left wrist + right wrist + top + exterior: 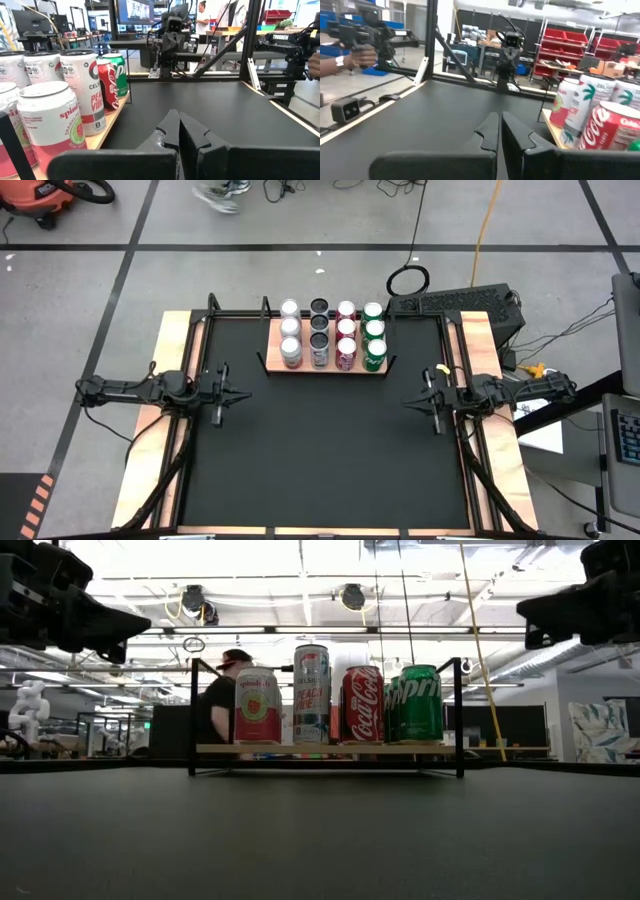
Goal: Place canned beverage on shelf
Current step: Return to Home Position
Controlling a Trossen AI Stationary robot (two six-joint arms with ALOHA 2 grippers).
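Open mat (330, 450); shelf (300, 371) full of cans (346, 328)

This is a robotics lab with a workshop feel: red parts bins (600, 42) on racks, a screen (136, 11) over cluttered benches, cables (415, 235) trailing across the concrete floor, a shop vacuum (45, 195) at its edge.

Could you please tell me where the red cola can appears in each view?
High view: red cola can, front row, third from the picture's left.
Low view: centre, beside the green can.
Left wrist view: it stands between the tall white can and the green can.
Right wrist view: the large can with white script.
Shared landmark: the wooden shelf.
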